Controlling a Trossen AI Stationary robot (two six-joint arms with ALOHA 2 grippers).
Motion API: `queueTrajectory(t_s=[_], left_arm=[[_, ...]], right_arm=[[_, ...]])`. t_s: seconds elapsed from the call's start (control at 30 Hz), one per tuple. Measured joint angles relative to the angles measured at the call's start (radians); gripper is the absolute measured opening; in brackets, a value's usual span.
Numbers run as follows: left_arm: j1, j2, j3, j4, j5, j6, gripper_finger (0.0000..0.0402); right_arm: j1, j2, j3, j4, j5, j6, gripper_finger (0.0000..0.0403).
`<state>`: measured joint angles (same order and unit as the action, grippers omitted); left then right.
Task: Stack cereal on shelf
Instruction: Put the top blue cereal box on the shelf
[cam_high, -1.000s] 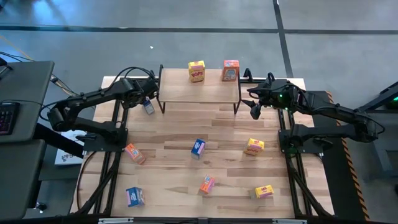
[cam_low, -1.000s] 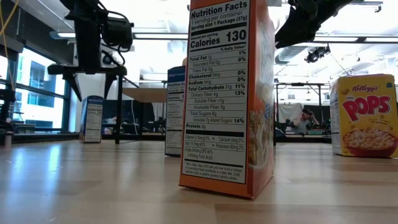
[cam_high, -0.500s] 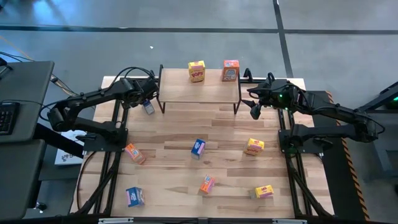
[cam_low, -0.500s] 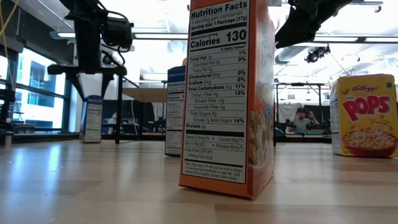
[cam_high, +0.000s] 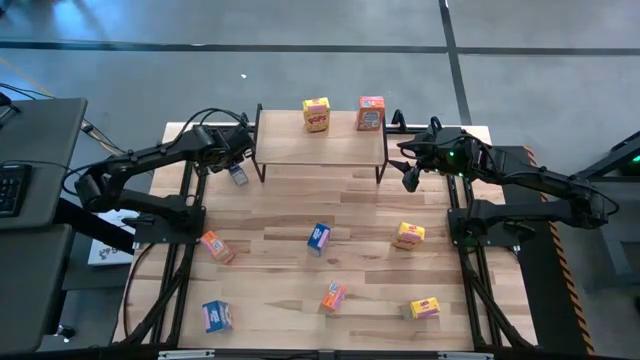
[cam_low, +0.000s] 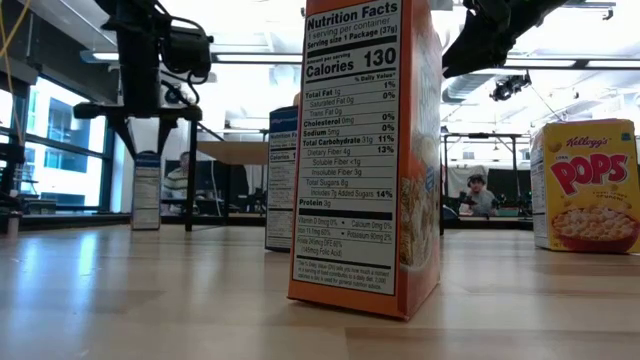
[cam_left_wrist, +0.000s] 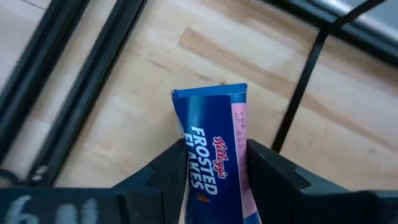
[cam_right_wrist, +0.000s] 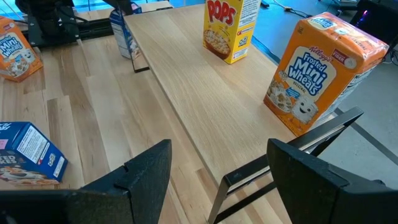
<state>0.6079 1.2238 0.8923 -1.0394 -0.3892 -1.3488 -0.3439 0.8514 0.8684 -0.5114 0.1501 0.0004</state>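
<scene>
My left gripper is at the shelf's left end, shut on a blue cereal box, which stands on the table. The shelf is a low wooden riser on black legs at the table's far side. A yellow box and an orange box stand on it. My right gripper hangs open and holds nothing, off the shelf's right end. Several more boxes lie scattered over the table. My left gripper pinches the blue box between its two fingers, one on the pink narrow side and the other on the opposite side. The fingers slant steeply down from above, onto the box's upper part. Its base rests on the table.
On the table lie an orange box, a blue one, a yellow one, another orange, another yellow and another blue. The shelf's black leg stands close to the right of the held box.
My left gripper has shut on the blue box without moving away from its place. The box has turned a little on the table between the fingers and shows narrower in the low view.
</scene>
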Motion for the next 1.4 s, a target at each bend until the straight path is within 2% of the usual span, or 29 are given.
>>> queueTrajectory(t_s=[0.73,1.4], left_arm=[[0.000,-0.035,0.000,-0.015,0.007,0.115,0.0140],[0.000,-0.259,0.002,-0.015,0.040,0.370,0.0140]], right_arm=[[0.000,0.000,0.000,0.000,0.000,0.000,0.0257],[0.000,0.000,0.000,0.000,0.000,0.000,0.0257]])
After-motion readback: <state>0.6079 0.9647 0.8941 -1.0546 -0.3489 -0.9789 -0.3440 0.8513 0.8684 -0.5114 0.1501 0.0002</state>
